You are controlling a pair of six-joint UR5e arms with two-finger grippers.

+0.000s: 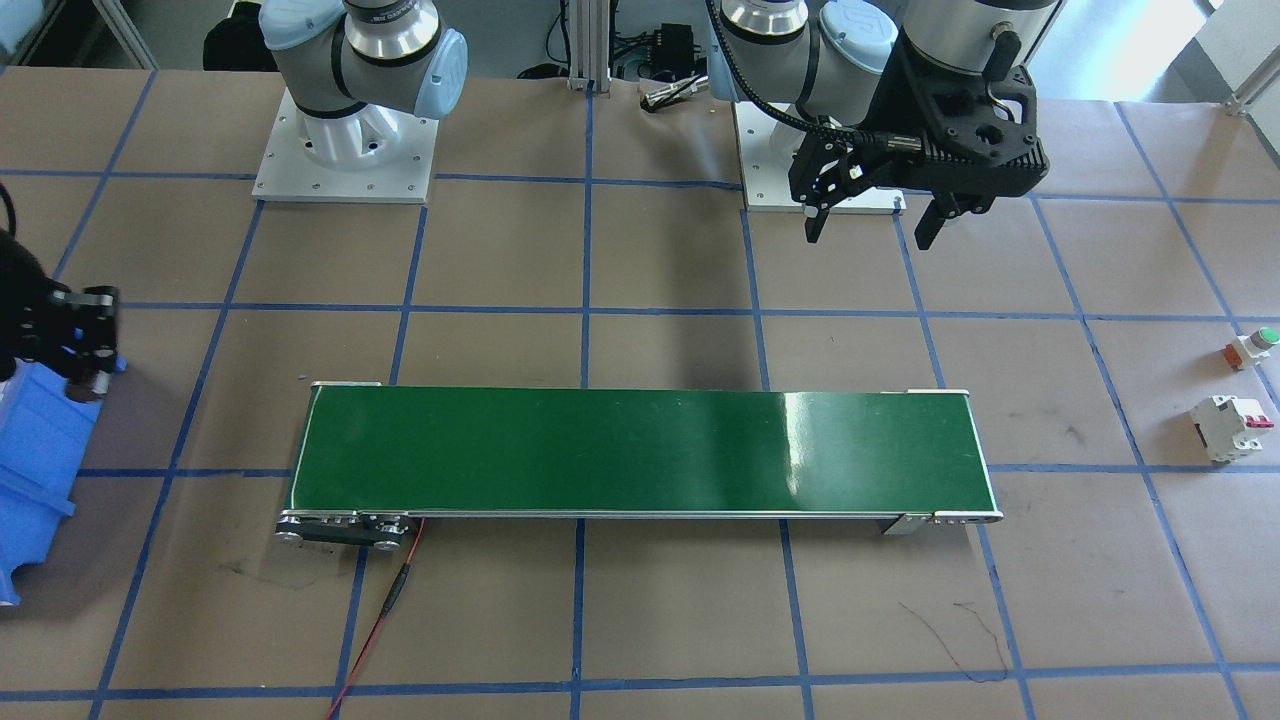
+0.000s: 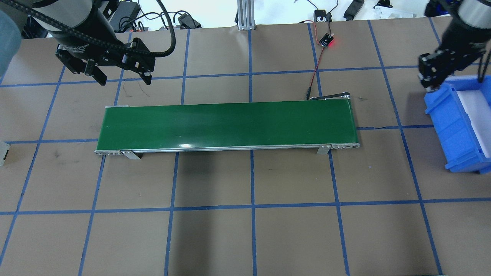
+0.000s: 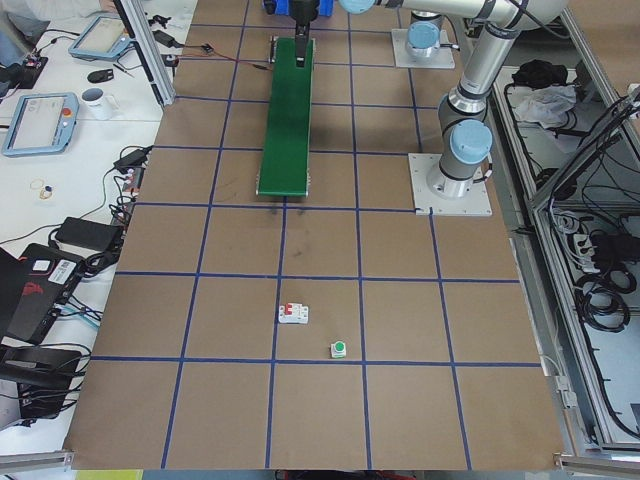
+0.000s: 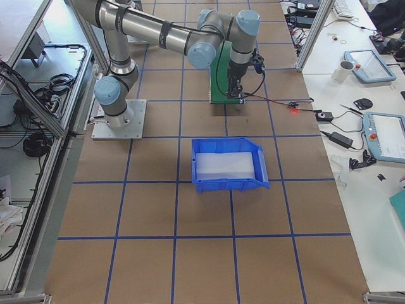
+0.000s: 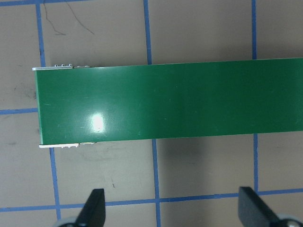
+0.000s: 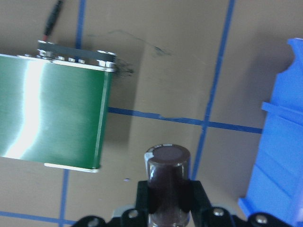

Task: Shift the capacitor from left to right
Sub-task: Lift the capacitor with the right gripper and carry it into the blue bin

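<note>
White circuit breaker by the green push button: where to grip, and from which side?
Probably straight down from above, pinching the circuit breaker across its flat white sides, clear of the red tabs. It is boxy and lies on the table, and the push button sits apart from it, leaving clearance.

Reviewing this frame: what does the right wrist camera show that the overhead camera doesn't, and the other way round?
Only the right wrist view: the capacitor, a dark cylinder clamped between the fingers of the right gripper.

Only the overhead view: the left gripper, open and empty, near the far end of the conveyor belt. It also shows the belt's full length and a small board with a red light. The capacitor cannot be made out there.

Both: the belt end nearest the right gripper, the blue bin and the taped brown table.
</note>
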